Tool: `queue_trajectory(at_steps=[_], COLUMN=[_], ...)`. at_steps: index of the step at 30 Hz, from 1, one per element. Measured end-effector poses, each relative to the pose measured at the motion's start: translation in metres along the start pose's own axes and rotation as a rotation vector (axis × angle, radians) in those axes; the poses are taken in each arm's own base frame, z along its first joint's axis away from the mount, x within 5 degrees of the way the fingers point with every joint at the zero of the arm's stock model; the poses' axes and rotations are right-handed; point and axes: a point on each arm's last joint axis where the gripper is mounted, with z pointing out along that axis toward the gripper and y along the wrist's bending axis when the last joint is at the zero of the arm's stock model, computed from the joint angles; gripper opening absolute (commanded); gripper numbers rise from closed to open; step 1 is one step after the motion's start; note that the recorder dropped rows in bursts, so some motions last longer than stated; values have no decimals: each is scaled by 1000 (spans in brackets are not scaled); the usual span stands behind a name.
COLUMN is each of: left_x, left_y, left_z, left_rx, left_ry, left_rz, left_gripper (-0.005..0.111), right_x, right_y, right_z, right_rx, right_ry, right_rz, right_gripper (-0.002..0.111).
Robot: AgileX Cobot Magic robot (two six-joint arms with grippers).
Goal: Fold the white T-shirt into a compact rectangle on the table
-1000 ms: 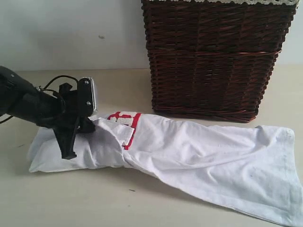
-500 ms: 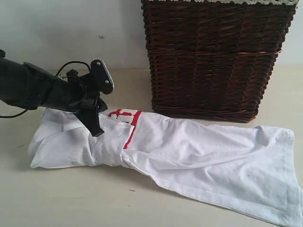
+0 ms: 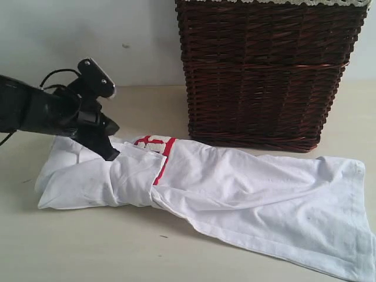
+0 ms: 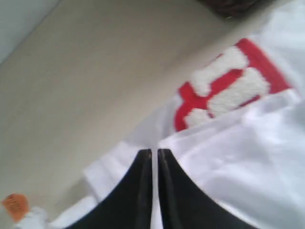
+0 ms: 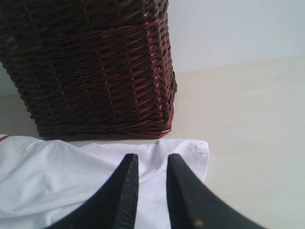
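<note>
Lying on the table (image 3: 88,247) in front of the dark wicker basket (image 3: 264,70), the white T-shirt (image 3: 235,188) forms a long, loosely folded strip. In the exterior view it runs from a bunched, rounded end at the left to a wider, flatter end at the lower right. Its far edge lies close to the base of the basket. The fuzzy white letters outlined in red (image 3: 155,147) show at the upper fold, partly covered by an overlapping layer of cloth. The left gripper (image 3: 110,154) is angled downward, with its tips at the bunched end of the shirt just beside the letters. Its fingers (image 4: 143,191) are closed to a hairline gap, and no cloth is visibly pinched between them. A small orange tag (image 4: 14,205) shows near the shirt's edge in the left wrist view. The right gripper (image 5: 152,160) is outside the exterior view. In its own wrist view it is poised above a corner of the shirt near the basket, with its fingers (image 5: 124,191) parted and nothing between them.
</note>
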Motion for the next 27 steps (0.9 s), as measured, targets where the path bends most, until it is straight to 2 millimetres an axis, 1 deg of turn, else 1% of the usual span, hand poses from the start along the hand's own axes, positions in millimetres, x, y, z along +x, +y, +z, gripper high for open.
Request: queue_trajectory(at_steps=[2, 4, 5, 7, 10, 13, 15, 18, 21, 24, 27], left_x=[4, 6, 7, 15, 33, 47, 48, 52, 58, 67, 70], left_y=[-11, -22, -25, -29, -26, -22, -21, -25, -33, -47, -64], left_z=[-7, -10, -9, 0, 22, 41, 42, 39, 29, 16, 4], left_rx=[123, 237, 267, 302, 270, 235, 232, 247, 296, 403, 553], left_ry=[-45, -79, -84, -57, 36, 109, 119, 135, 142, 145, 116], left_rz=[-11, 22, 40, 65, 90, 117, 148, 184, 214, 259, 270], left_gripper=[7, 7, 7, 7, 7, 7, 7, 7, 7, 7, 7], right_x=[0, 0, 0, 0, 0, 0, 0, 0, 0, 0, 0], right_y=[0, 0, 0, 0, 0, 0, 0, 0, 0, 0, 0], right_z=[0, 0, 0, 0, 0, 0, 0, 0, 0, 0, 0], right_rx=[0, 0, 0, 0, 0, 0, 0, 0, 0, 0, 0], right_ry=[0, 0, 0, 0, 0, 0, 0, 0, 0, 0, 0], right_rz=[0, 0, 0, 0, 0, 0, 0, 0, 0, 0, 0], right_gripper=[21, 21, 21, 21, 21, 21, 21, 21, 21, 21, 21])
